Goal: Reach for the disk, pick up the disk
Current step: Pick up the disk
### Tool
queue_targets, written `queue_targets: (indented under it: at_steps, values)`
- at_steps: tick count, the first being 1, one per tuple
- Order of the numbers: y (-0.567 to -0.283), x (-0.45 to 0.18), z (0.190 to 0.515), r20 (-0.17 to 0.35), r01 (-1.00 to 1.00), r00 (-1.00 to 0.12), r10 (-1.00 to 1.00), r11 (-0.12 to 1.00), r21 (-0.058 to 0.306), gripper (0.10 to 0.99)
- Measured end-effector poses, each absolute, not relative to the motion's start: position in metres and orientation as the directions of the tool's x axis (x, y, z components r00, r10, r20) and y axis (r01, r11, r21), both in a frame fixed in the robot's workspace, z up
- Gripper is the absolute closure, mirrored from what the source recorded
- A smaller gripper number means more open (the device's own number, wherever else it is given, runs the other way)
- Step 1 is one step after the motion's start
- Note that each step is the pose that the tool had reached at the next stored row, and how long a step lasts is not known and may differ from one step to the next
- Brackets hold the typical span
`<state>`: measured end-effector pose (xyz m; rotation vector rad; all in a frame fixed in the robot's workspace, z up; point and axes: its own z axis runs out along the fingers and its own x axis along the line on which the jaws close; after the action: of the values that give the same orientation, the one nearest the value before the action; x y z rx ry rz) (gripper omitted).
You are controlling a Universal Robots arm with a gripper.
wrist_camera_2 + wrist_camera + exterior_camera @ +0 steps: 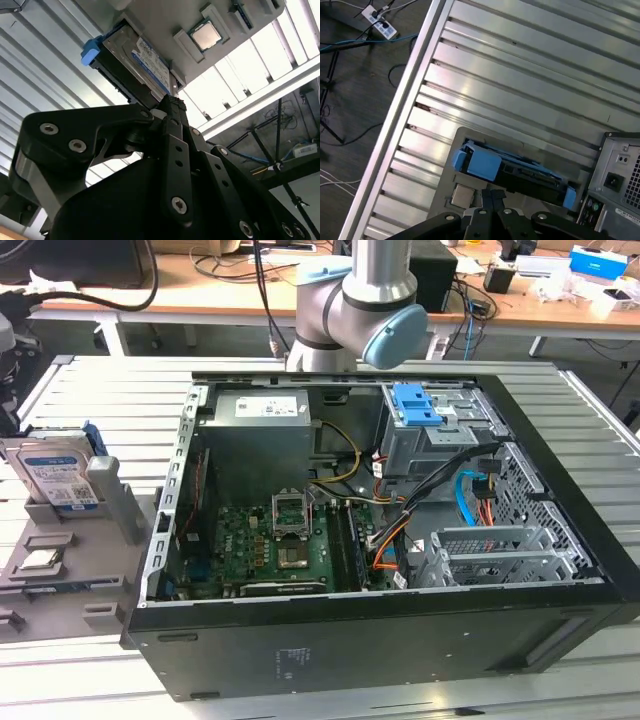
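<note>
As the gripper (493,194) hangs short of the disk (515,170), its grasp is empty

Where the 2 black fingers (487,196) meet in the first wrist view, only a thin seam shows between them. Jaws drawn together, nothing clamped, nothing touched. Second wrist view agrees: the tips end in free air.

Just beyond the fingertips, apart from them: the disk. It stands on edge in a slot of a flat grey fixture (485,137), with a blue rail frame around its edges. A white-and-blue label shows on the face seen in the second wrist view.

Beside the disk, on the same fixture and about as near the fingertips: 1 small square silver processor chip (462,195), lying flat in its own recess.

Farther out from the hand: a slatted aluminium table (520,75) under the fixture, and an open black computer case (400,640) past the disk's far end. Exterior view: the grey arm (350,300) rises behind the case, and the fixture sits at that view's left.
</note>
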<state>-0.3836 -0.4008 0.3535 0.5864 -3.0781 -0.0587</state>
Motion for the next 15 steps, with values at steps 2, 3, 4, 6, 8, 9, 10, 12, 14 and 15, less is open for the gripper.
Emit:
queue_targets:
  at_steps: [2, 3, 4, 6, 8, 9, 10, 12, 14, 15]
  values:
    - [-0.4008, -0.3836, 0.3535, 0.001, -0.385, -0.923, -0.385, 0.922, 0.038, 0.980]
    - [-0.4008, -0.3837, 0.3535, 0.001, -0.406, -0.914, -0.406, 0.913, 0.038, 0.980]
    - [-0.4007, -0.3837, 0.3535, 0.000, -0.423, -0.906, -0.424, 0.905, 0.038, 0.980]
    - [-0.4008, -0.3836, 0.3535, 0.000, -0.457, -0.890, -0.457, 0.889, 0.038, 0.980]
    - [-0.4008, -0.3837, 0.3535, 0.000, -0.503, -0.864, -0.503, 0.864, 0.038, 0.980]
    - [-0.4007, -0.3836, 0.3535, 0.001, -0.535, -0.844, -0.536, 0.844, 0.038, 0.980]
    - [-0.4007, -0.3837, 0.3535, 0.001, -0.558, -0.830, -0.558, 0.829, 0.038, 0.980]
    - [-0.4008, -0.3837, 0.3535, 0.000, -0.581, -0.814, -0.581, 0.813, 0.038, 0.980]
    - [-0.4008, -0.3836, 0.3535, 0.001, -0.592, -0.806, -0.592, 0.805, 0.038, 0.980]
    - [-0.4008, -0.3836, 0.3535, 0.001, -0.597, -0.802, -0.598, 0.801, 0.038, 0.980]
